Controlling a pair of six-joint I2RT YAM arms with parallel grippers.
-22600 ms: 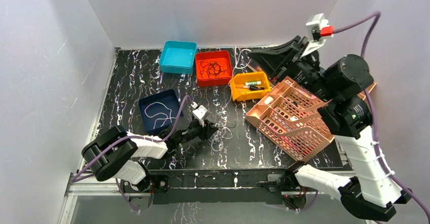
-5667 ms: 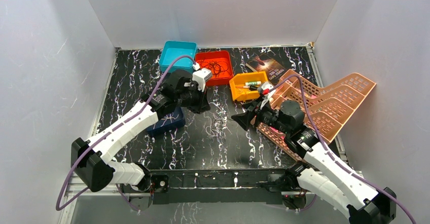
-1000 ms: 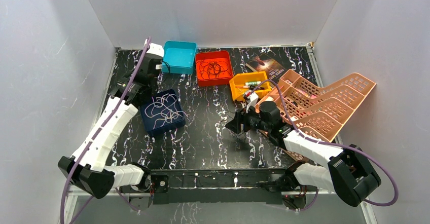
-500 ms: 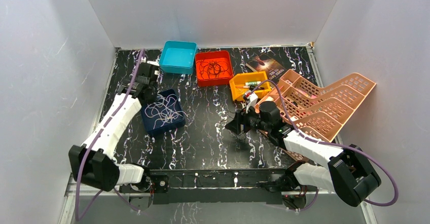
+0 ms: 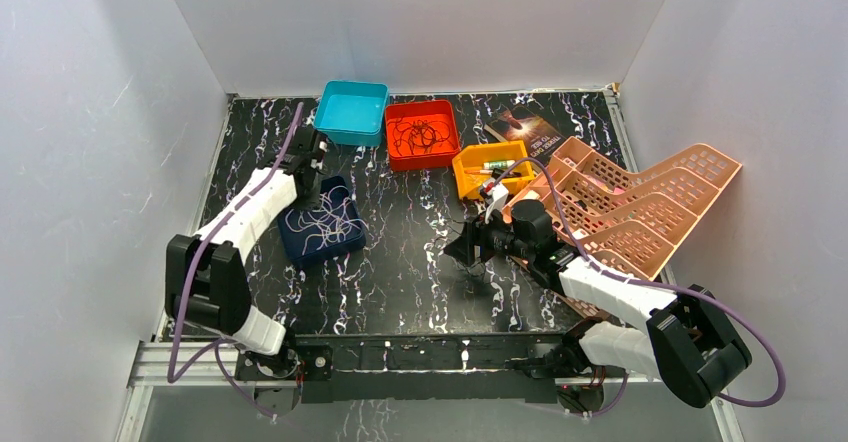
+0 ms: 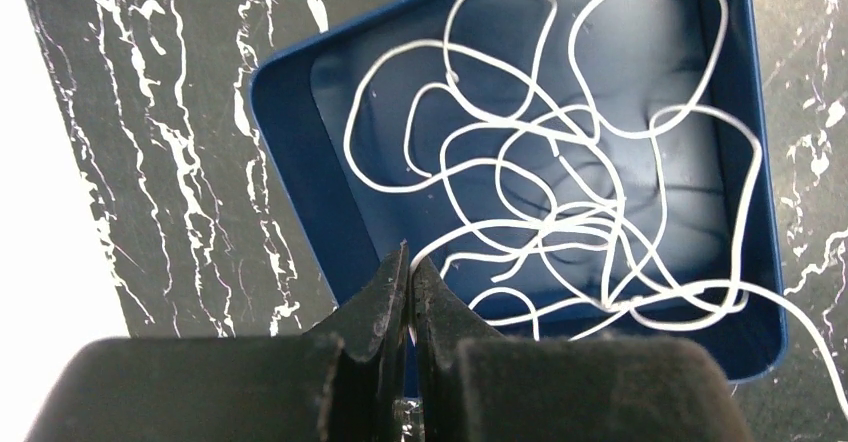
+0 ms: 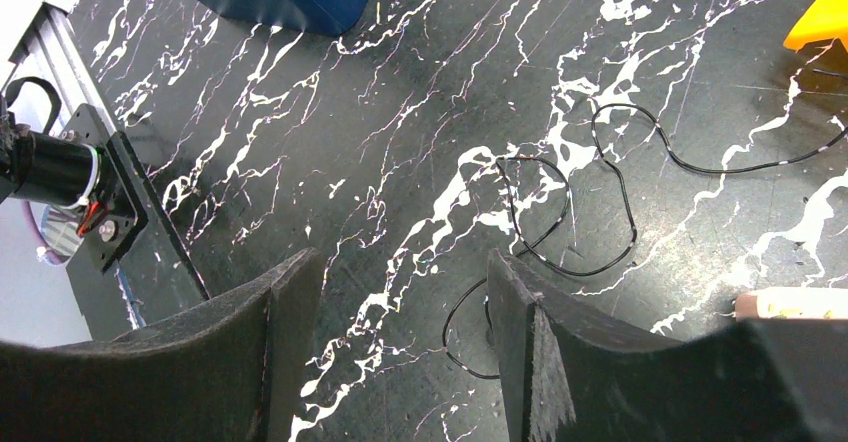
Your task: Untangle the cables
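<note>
Swinging back, my left pincer [image 6: 408, 262] is hovering clenched on a white cable over the blue tray [image 6: 290, 162] holding the white cables [image 6: 585, 224]; my right pincer [image 7: 400, 272] is gaping above a black cable [image 7: 570, 197] still lying loose on the bench [image 7: 350, 112].

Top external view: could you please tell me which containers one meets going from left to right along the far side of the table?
teal tray → red tray → orange tray → pink basket
</note>
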